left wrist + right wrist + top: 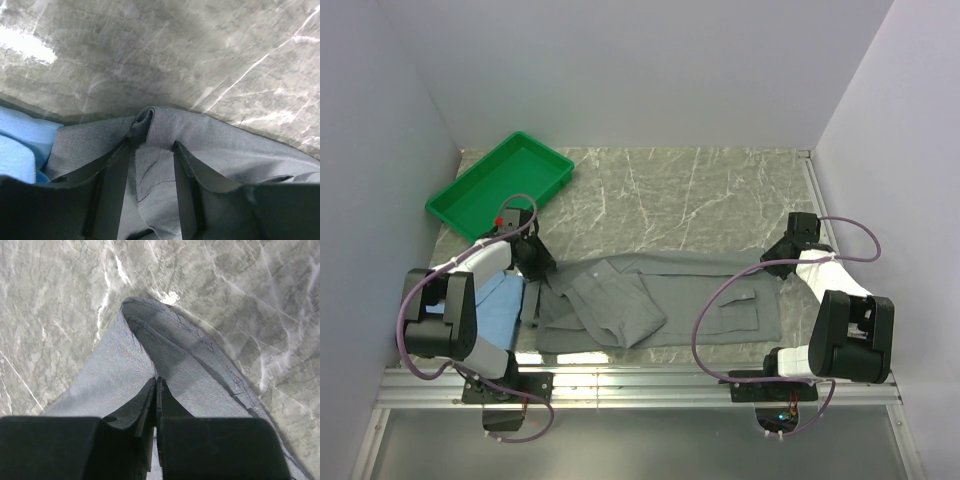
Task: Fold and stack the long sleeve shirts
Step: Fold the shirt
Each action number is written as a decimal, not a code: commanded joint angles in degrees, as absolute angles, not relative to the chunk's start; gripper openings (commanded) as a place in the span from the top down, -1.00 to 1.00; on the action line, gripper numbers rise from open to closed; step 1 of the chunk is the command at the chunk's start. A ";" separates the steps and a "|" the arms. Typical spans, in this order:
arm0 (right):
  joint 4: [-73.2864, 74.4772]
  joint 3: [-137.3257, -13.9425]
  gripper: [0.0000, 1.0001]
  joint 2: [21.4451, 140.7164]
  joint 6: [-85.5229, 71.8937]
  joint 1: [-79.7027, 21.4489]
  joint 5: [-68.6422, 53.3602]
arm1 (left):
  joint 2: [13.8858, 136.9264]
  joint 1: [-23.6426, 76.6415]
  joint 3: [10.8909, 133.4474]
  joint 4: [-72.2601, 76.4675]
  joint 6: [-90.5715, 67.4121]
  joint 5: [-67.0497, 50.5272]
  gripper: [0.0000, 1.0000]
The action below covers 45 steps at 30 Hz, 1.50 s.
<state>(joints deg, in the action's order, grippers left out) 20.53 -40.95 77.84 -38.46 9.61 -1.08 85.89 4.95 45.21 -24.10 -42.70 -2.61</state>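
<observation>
Grey shirt [660, 300] lay spread along the near edge of the worktop [670, 190], with the blue shirt [503, 300] folded flat at the near left corner under the left arm. The left end effector [533, 258] had a thick fold of the grey shirt's left end between fingers set slightly apart. The right end effector [788, 247] was pinched almost closed on the right end. I'd say lift both evenly and keep the cloth taut, otherwise the fold goes crooked.
</observation>
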 commanded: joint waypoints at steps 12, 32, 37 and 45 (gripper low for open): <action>18.63 -42.28 0.87 78.22 -37.97 9.32 -1.05 | 85.78 5.10 45.79 -22.50 -42.01 -3.60 0.52; 18.20 -42.10 0.87 79.27 -36.48 9.32 1.32 | 91.49 5.10 60.11 -27.77 -32.17 6.77 0.92; 17.23 -42.10 0.80 81.82 -35.77 9.32 0.62 | 97.98 5.10 61.78 -26.46 -32.17 5.63 0.68; 18.19 -45.79 0.02 78.05 -35.33 6.60 3.68 | 95.98 5.10 67.15 -23.65 -33.31 5.62 0.29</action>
<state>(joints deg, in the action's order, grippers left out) 19.18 -41.69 81.49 -36.03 8.21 0.10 99.57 5.43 63.96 -26.70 -33.56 3.92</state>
